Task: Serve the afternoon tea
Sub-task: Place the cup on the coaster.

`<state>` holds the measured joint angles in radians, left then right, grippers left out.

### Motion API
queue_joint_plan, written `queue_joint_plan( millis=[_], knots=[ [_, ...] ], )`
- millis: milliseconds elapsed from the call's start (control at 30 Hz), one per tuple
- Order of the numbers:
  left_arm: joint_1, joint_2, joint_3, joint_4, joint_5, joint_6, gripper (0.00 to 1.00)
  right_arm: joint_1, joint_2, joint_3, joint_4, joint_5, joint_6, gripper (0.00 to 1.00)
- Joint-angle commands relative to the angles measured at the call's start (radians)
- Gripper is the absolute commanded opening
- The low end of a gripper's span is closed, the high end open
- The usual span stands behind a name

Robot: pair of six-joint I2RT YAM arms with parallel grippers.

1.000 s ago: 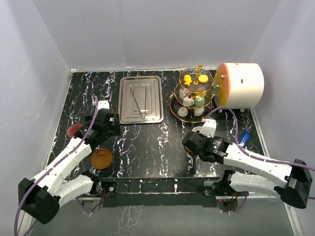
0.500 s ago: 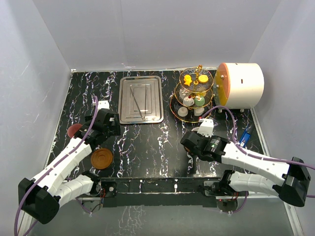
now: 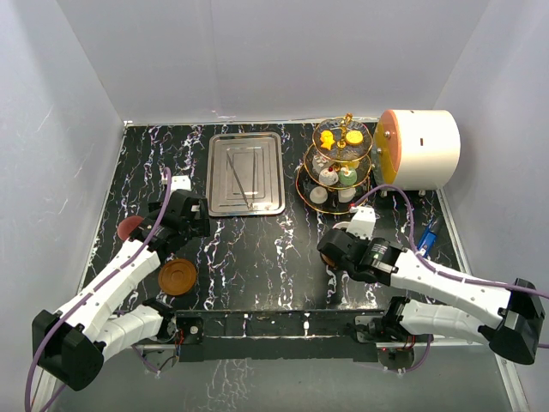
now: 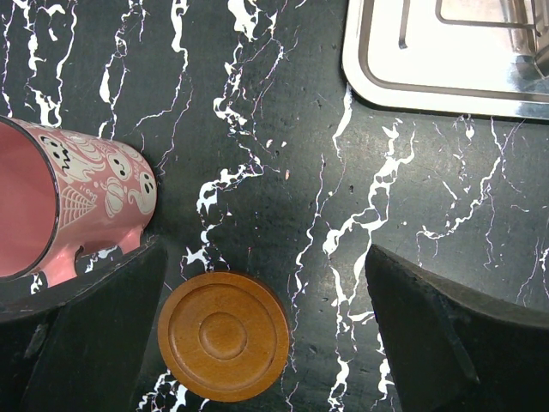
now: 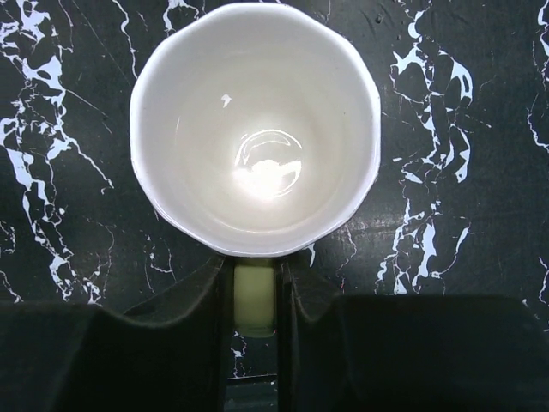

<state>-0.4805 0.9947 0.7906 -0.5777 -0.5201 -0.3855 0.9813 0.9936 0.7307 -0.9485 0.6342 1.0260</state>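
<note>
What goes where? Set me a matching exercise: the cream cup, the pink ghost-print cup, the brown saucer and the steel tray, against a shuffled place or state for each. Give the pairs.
1. cream cup
2. pink ghost-print cup
3. brown saucer
4. steel tray

A. towards the back, left of the tiered stand
B. handle pinched by the right gripper
C. bare, near the open left gripper
D. near the left edge of the table

Pairs: 1-B, 2-D, 3-C, 4-A.
</note>
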Motion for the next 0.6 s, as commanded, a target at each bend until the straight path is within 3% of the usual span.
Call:
queue_joint_plan(
  millis=[0,300,567],
  knots=[
    [0.004,0.005,0.032,-0.014,-0.011,0.007,0.99,-0.002,-0.050,0.009,0.052,0.097,0.003,0.14],
    [0.003,0.008,0.033,-0.015,-0.009,0.004,0.99,-0.001,-0.124,-0.067,0.167,0.166,-0.063,0.14],
    [0.003,0.007,0.034,-0.018,-0.014,0.000,0.99,-0.002,-0.133,-0.091,0.257,0.106,-0.169,0.18]
  ],
)
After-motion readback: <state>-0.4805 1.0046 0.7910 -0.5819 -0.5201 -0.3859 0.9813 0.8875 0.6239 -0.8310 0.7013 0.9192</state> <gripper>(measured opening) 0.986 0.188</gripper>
